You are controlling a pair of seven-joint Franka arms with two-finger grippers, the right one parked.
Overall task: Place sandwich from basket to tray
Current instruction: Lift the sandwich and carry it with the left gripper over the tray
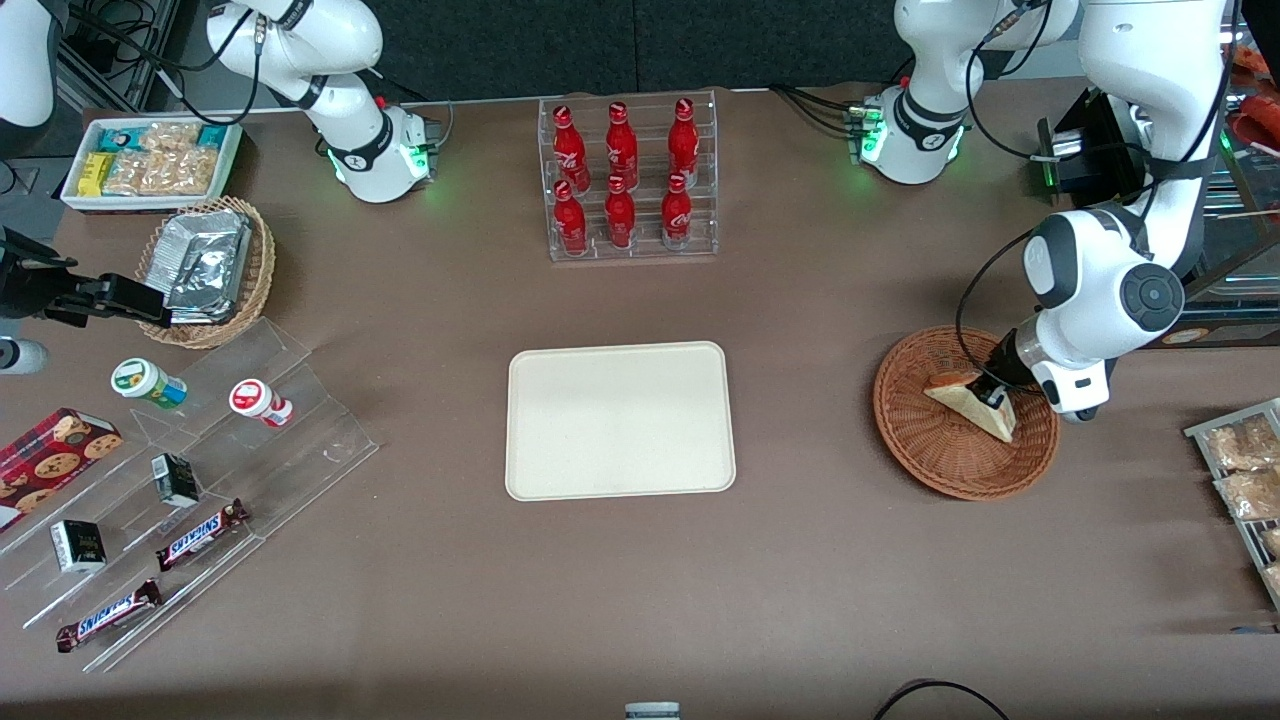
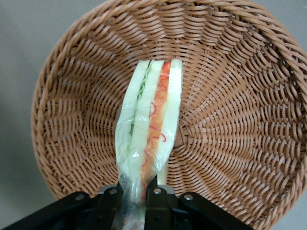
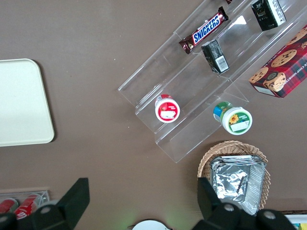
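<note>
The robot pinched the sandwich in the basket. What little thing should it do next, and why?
Probably lift straight up a little. The gripper is shut on the sandwich, which is still low inside the basket. Rising first should clear the woven rim before carrying it to the tray.

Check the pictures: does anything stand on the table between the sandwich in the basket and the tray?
Nothing visible does. The gripper is shut on the sandwich in the basket; only bare table separates it from the tray.
</note>
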